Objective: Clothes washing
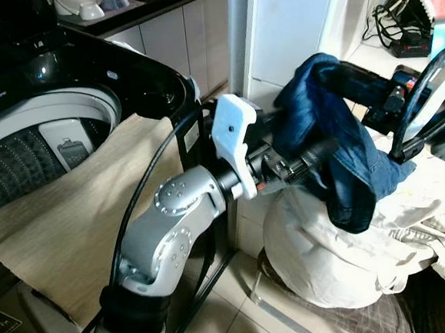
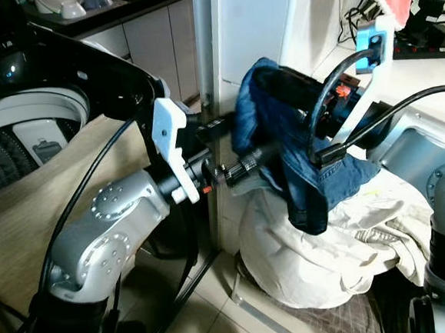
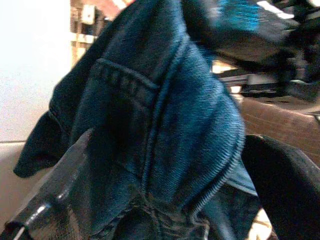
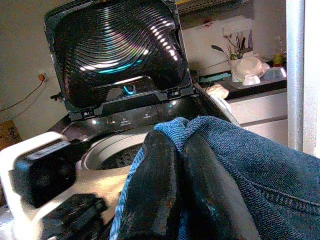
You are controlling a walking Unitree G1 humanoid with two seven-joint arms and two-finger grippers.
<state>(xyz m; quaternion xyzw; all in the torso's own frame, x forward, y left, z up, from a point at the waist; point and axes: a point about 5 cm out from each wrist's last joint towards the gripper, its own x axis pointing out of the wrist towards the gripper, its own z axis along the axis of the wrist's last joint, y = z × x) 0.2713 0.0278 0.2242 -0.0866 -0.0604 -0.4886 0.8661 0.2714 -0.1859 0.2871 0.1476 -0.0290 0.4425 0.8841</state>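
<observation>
Hanging in the middle right of the head-camera frame, the jeans (image 1: 340, 138) droop in a thick blue fold between the two arms, above a heap of pale laundry (image 1: 345, 261) at the lower right. The right gripper (image 4: 180, 165) has its two black fingers clenched together on a ridge of the denim. The left gripper (image 2: 257, 162) reaches in from the left; its fingers stand wide open on either side of the cloth, so they do not pinch it yet. The washing machine (image 1: 39, 142) stands lid-up at the upper left, drum exposed. Denim like this is probably heavy, limp and bulky, not slippery or fragile; it will sag and swing. A firm hold on a doubled seam or the waistband seems safest, since a single layer could slide free.
</observation>
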